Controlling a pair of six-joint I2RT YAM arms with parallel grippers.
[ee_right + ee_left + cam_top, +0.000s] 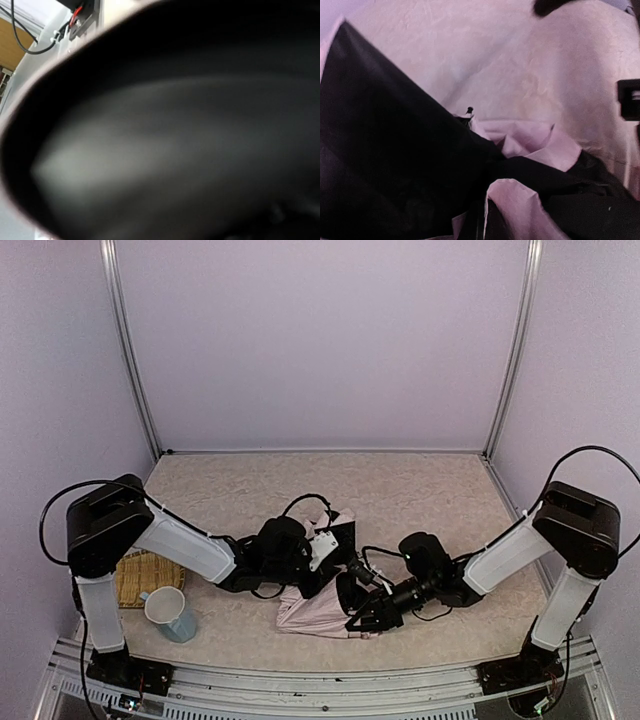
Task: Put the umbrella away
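The umbrella (312, 615) lies collapsed at the front middle of the table, with pale pink fabric below and black lining (343, 537) above. My left gripper (334, 548) is at the upper edge of the bundle, shut on the umbrella's fabric. In the left wrist view, crumpled black lining (380, 150) and pink folds (530, 142) hide its fingers. My right gripper (358, 618) is pressed against the bundle's right side and looks closed on it. The right wrist view is filled by blurred dark fabric (175, 150) close to the lens, and its fingers are hidden.
A woven yellow mat (132, 578) lies at the front left, with a pale mug (170, 613) just in front of it. Metal frame posts (130, 350) stand at the back corners. Cables loop over both arms.
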